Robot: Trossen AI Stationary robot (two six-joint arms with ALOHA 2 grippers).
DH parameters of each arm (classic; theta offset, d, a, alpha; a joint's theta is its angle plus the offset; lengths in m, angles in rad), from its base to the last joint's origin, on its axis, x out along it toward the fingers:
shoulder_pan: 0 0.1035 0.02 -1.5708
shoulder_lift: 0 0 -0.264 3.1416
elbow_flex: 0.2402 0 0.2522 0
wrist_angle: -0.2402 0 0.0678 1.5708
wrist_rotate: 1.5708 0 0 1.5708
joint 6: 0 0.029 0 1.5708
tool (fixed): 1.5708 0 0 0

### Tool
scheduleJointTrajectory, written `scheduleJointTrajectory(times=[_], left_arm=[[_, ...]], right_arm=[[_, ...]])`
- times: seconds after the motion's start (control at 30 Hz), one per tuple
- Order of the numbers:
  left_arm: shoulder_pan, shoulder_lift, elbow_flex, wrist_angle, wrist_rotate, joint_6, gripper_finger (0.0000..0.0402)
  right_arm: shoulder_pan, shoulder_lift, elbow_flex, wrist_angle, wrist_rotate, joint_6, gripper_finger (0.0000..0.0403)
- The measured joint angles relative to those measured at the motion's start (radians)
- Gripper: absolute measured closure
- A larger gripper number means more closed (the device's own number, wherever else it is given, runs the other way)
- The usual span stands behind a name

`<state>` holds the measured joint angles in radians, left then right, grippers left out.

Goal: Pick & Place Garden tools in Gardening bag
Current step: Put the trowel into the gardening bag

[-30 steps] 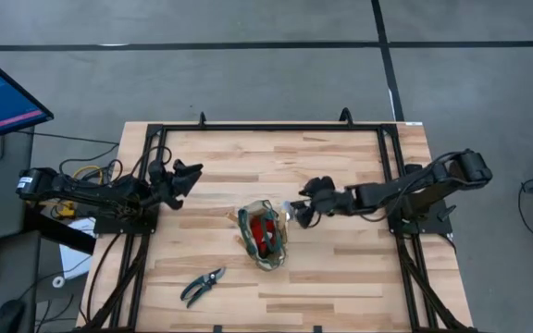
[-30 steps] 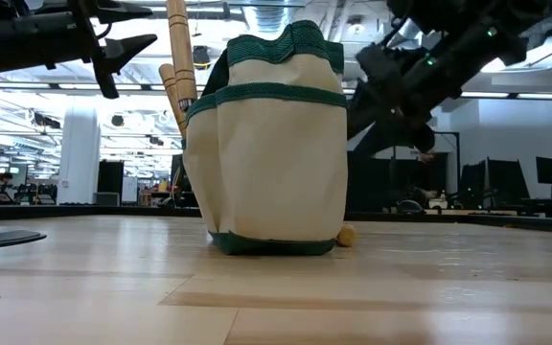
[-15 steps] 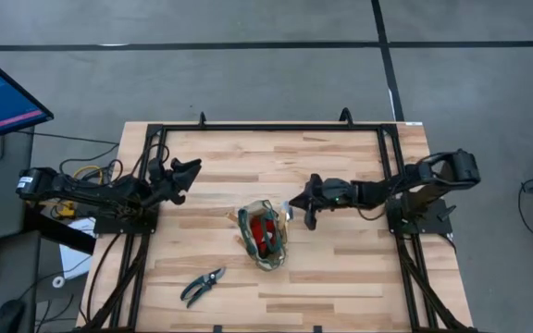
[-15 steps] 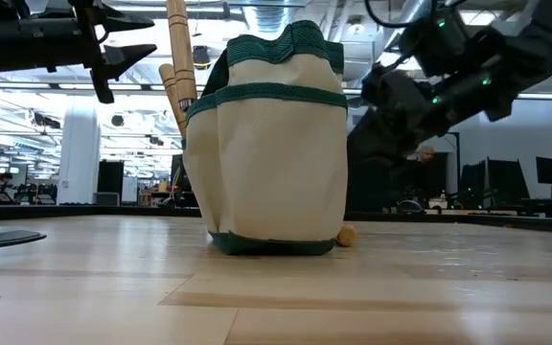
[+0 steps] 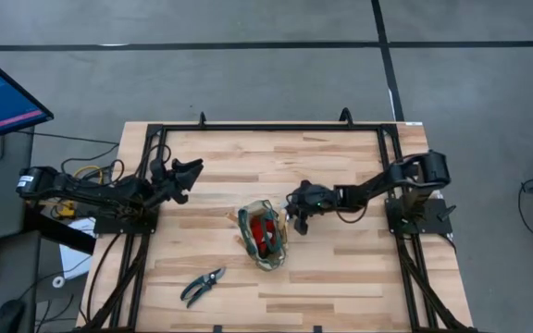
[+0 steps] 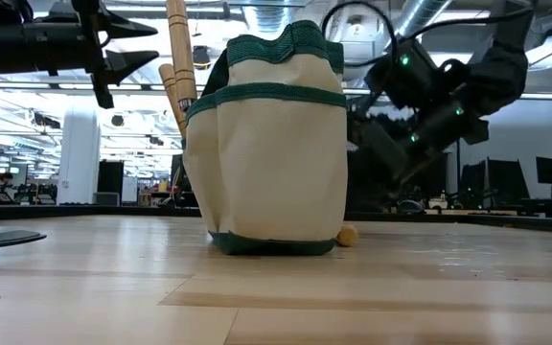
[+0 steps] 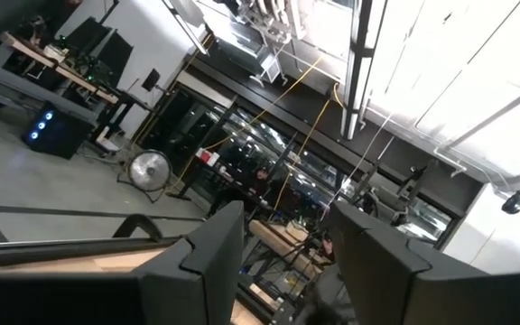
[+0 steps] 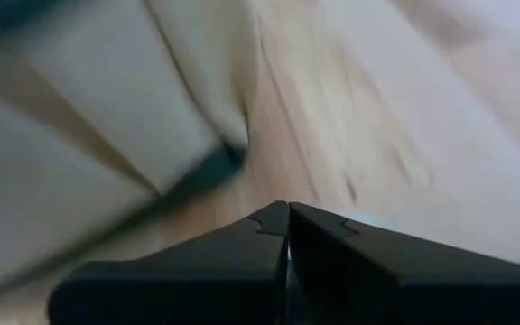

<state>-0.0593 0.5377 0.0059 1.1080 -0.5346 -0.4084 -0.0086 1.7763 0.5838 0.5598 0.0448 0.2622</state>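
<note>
The gardening bag (image 5: 264, 236) stands upright on its base mid-table, cream with green edging (image 6: 266, 153). A red item (image 5: 266, 231) lies inside it, and two wooden handles (image 6: 177, 57) stick up out of its left side. A small round wooden end (image 6: 347, 235) lies on the table at the bag's base. The dark-handled pruning shears (image 5: 203, 285) lie flat near the front edge. My right gripper (image 5: 294, 222) is shut and points down just right of the bag (image 8: 79, 117). My left gripper (image 5: 191, 174) hovers open at the far left, above the table. My right gripper's shut fingertips (image 8: 287, 209) slant down toward the bare wood beside the foot of the bag. Nothing shows between the fingers. I cannot tell whether they touch the table or the bag.
A black frame (image 5: 271, 128) runs along the far edge and both sides of the wooden table. A monitor (image 5: 3, 92) stands off the table at the left. Bare wood lies in front of the bag and to its right.
My right gripper has shut. It has come down and a little toward the table's left, closer to the bag's right side, tipping more steeply downward while its arm folded in. The bag and the tools have stayed where they were.
</note>
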Motion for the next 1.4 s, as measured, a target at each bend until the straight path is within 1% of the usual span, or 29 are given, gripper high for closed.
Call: scheduleJointTrajectory(times=[0.13, 0.23, 0.33, 0.43, 0.6, 0.67, 0.73, 0.8, 0.87, 0.9, 0.93, 1.0, 1.03, 1.1, 1.13, 1.17, 1.2, 1.3, 1.4], left_arm=[[0.000, 0.000, 0.000, 0.000, 0.000, 0.000, 0.0236], [0.000, 0.000, 0.000, 0.000, 0.000, 0.000, 0.0236], [0.000, -0.001, 0.000, 0.001, 0.003, 0.000, 0.0236], [0.000, -0.001, 0.000, 0.001, 0.010, 0.000, 0.0236], [0.000, -0.001, 0.000, 0.001, 0.011, 0.000, 0.0236], [0.000, -0.001, 0.000, 0.001, 0.011, 0.000, 0.0236], [0.000, -0.001, 0.000, 0.001, 0.011, 0.000, 0.0236], [0.000, -0.001, 0.000, 0.001, 0.011, -0.001, 0.0236], [0.000, -0.001, 0.000, 0.006, 0.012, -0.021, 0.0236], [0.000, -0.001, 0.000, 0.007, 0.012, -0.024, 0.0236], [0.000, -0.001, 0.000, 0.007, 0.012, -0.025, 0.0236], [0.000, -0.001, 0.000, 0.008, 0.012, -0.026, 0.0236], [0.000, -0.001, 0.000, 0.009, 0.012, -0.026, 0.0236], [0.000, -0.001, 0.000, 0.013, 0.012, -0.024, 0.0236], [0.000, -0.001, 0.000, 0.014, 0.012, -0.024, 0.0236], [0.000, -0.001, 0.000, 0.014, 0.012, -0.024, 0.0236], [0.000, -0.001, 0.000, 0.014, 0.012, -0.024, 0.0236], [0.000, -0.001, 0.000, 0.015, 0.013, -0.024, 0.0236], [0.000, -0.001, 0.000, 0.015, 0.025, -0.024, 0.0236]], right_arm=[[0.000, 0.004, 0.008, -0.106, 0.001, 0.005, 0.0399], [0.000, -0.035, 0.010, -0.212, 0.010, 0.008, 0.0401], [0.000, -0.110, 0.006, -0.343, 0.057, 0.007, 0.0401], [-0.009, -0.202, 0.000, -0.514, 0.114, -0.007, 0.0402], [-0.027, -0.342, 0.000, -0.779, 0.166, -0.015, 0.0401], [-0.028, -0.398, 0.000, -0.844, 0.172, 0.008, 0.0402], [-0.028, -0.464, 0.000, -0.882, 0.174, 0.078, 0.0401], [-0.028, -0.531, 0.000, -0.911, 0.170, 0.237, 0.0401], [-0.026, -0.588, 0.000, -0.927, 0.149, 0.452, 0.0401], [-0.017, -0.613, 0.000, -0.922, 0.132, 0.511, 0.0399], [-0.003, -0.634, 0.000, -0.911, 0.122, 0.530, 0.0395], [0.029, -0.657, 0.002, -0.888, 0.118, 0.514, 0.0380], [0.041, -0.662, 0.002, -0.882, 0.112, 0.477, 0.0369], [0.054, -0.664, 0.002, -0.873, 0.111, 0.411, 0.0342], [0.054, -0.662, 0.002, -0.869, 0.112, 0.403, 0.0327], [0.051, -0.661, 0.002, -0.875, 0.111, 0.427, 0.0311], [0.042, -0.658, 0.002, -0.879, 0.104, 0.484, 0.0294], [0.017, -0.630, 0.002, -0.912, 0.047, 0.716, 0.0245], [0.037, -0.582, 0.002, -0.850, 0.008, 0.758, 0.0216]])
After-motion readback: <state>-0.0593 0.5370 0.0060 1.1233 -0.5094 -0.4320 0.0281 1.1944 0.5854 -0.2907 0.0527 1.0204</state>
